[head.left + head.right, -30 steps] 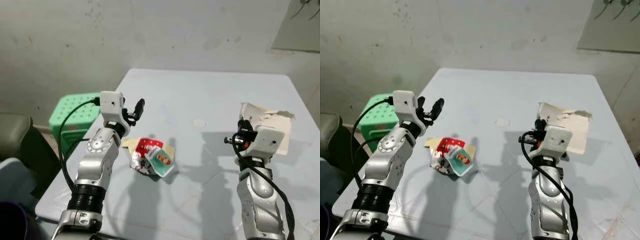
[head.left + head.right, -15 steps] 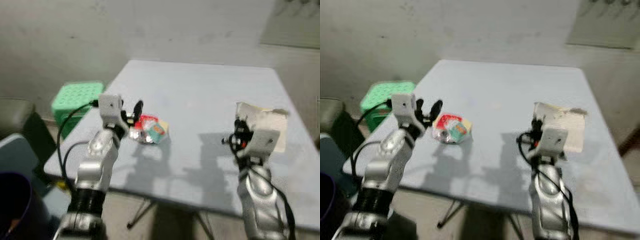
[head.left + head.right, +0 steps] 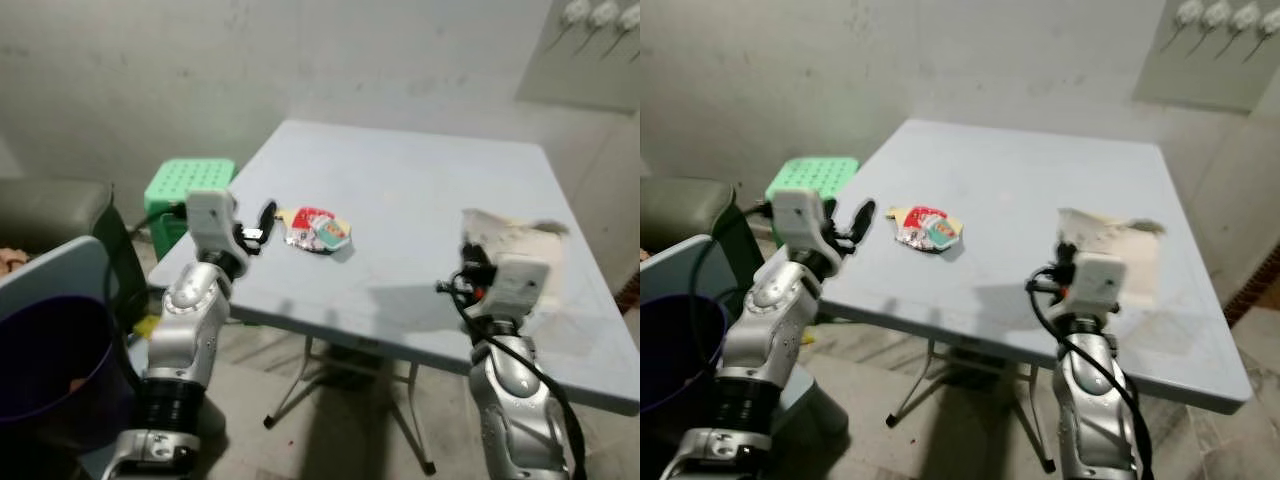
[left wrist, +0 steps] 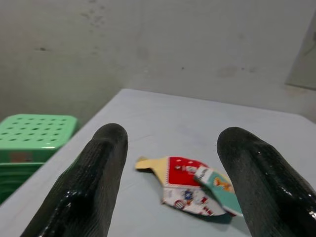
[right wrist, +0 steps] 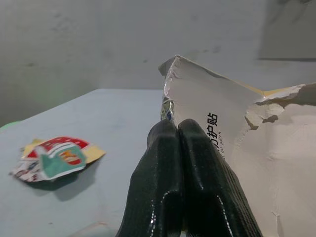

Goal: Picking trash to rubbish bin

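Seen from the head: a pale blue-grey square counter [image 3: 420, 180] on thin folding legs, smooth and matte. Near its left edge, a crumpled snack wrapper [image 3: 315, 228], glossy red, white, teal and yellow, lying flat. Raised just beside that edge, the left pincer [image 3: 262, 222], spread and empty, pointing toward the wrapper without touching it. On the right side, the right pincer [image 3: 1068, 262], largely hidden behind its white wrist block, against a torn pale packet [image 3: 1110, 250] with ragged upper edge. Off to the left, a green plastic stool [image 3: 186, 188] with a perforated top, and low in the corner a dark purple rubbish bin [image 3: 45, 370] with round mouth beside a grey-blue panel.

Shown closer by the left wrist camera: two rounded, finely ribbed black fingers [image 4: 89, 182] set wide apart, the wrapper [image 4: 195, 190] framed in the gap between them, its yellow corner folded outward.

Added by the right wrist camera: fingers [image 5: 163, 187] pressed together, pinching the packet [image 5: 247, 143] at its left edge; silvery foil lining at the torn corner, chalky cream face, small black printed characters, too blurred to read with confidence.
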Robot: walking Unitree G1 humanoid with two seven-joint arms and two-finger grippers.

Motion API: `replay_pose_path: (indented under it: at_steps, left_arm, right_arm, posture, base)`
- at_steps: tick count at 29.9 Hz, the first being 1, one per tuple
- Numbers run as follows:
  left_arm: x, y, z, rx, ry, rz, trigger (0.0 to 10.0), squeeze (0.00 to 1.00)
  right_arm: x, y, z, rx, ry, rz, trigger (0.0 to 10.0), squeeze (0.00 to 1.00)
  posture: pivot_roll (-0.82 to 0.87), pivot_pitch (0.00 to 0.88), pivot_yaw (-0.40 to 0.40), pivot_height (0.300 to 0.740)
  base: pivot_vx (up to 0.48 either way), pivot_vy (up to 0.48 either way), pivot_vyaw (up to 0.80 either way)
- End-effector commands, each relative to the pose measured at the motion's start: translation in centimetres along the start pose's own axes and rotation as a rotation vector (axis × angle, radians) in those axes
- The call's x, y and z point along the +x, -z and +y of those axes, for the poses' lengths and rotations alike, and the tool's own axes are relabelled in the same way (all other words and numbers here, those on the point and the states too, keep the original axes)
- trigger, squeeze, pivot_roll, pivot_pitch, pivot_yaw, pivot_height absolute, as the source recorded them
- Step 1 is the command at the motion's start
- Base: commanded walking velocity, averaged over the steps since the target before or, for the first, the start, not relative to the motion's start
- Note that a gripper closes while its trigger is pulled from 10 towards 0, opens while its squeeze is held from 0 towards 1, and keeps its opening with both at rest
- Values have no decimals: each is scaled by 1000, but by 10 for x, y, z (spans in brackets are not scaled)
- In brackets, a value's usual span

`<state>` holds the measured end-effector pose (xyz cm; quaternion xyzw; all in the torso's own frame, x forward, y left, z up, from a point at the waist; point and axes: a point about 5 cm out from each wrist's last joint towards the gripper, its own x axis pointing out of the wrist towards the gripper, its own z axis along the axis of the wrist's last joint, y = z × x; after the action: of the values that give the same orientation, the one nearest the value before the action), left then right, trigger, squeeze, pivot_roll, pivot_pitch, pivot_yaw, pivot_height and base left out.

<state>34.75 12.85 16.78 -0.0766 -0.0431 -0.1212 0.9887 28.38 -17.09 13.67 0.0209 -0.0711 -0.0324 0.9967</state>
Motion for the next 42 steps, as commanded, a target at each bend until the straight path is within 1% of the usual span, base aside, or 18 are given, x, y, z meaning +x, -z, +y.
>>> replay_pose_path:
  at_steps: [1, 11, 28, 38, 42]
  left_arm:
    - [0, -2, 1, 17, -1, -6, 10000, 0]
    - [1, -1, 0, 5, 9, -3, 10000, 0]
    - [1, -2, 1, 25, 15, -12, 10000, 0]
    - [4, -4, -4, 24, 32, -12, 10000, 0]
    - [3, -4, -3, 28, 32, -9, 10000, 0]
  right_arm:
    - [2, -5, 2, -7, -12, -15, 10000, 0]
    - [2, -4, 3, -10, -22, -6, 10000, 0]
    - [4, -4, 5, -17, -46, -3, 10000, 0]
    - [5, -5, 6, -9, -54, -2, 10000, 0]
    - [5, -6, 4, -9, -47, -6, 10000, 0]
  posture:
    - [-63, 0, 14, 740]
    - [-59, 0, 12, 740]
    - [-50, 0, 9, 740]
    - [-42, 0, 9, 740]
    - [-45, 0, 10, 740]
  base:
    - [0, 0, 800]
    - [0, 0, 800]
    - [0, 0, 800]
    - [0, 0, 800]
    - [0, 0, 800]
